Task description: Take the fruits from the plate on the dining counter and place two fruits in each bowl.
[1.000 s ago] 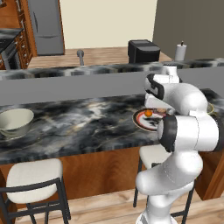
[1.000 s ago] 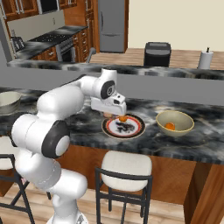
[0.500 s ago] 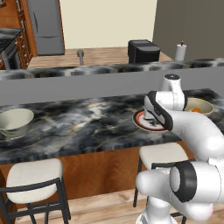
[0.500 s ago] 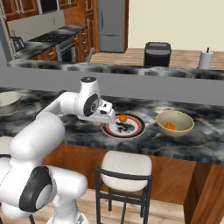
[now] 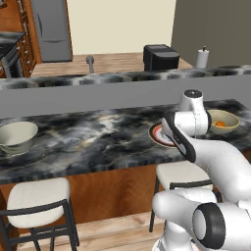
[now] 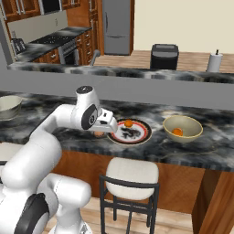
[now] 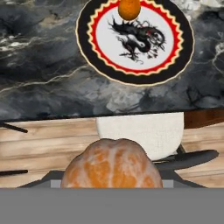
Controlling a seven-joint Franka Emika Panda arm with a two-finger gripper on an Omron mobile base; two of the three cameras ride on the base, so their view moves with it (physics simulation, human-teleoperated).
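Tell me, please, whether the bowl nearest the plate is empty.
Not empty: the bowl right of the plate holds one orange fruit.

**Even rendered light, soft shadows, slight softness close to the lens**

The scene is lit evenly and fairly brightly, with no single source to be made out. Soft highlights are seen on the white arm (image 5: pixel 215 162) and on the marbled dining counter (image 5: pixel 98 137); no harsh glare is produced. A faint shadow is cast beneath the plate (image 7: pixel 134 41), ahead of the gripper (image 6: pixel 109 122), and darker shade is gathered under the counter overhang below it. The peeled-looking orange fruit (image 7: pixel 110 164) held right at the gripper is rendered large and a little soft, while the plate's pattern beyond is kept crisp. Both base views are sharp to their edges, without visible distortion.
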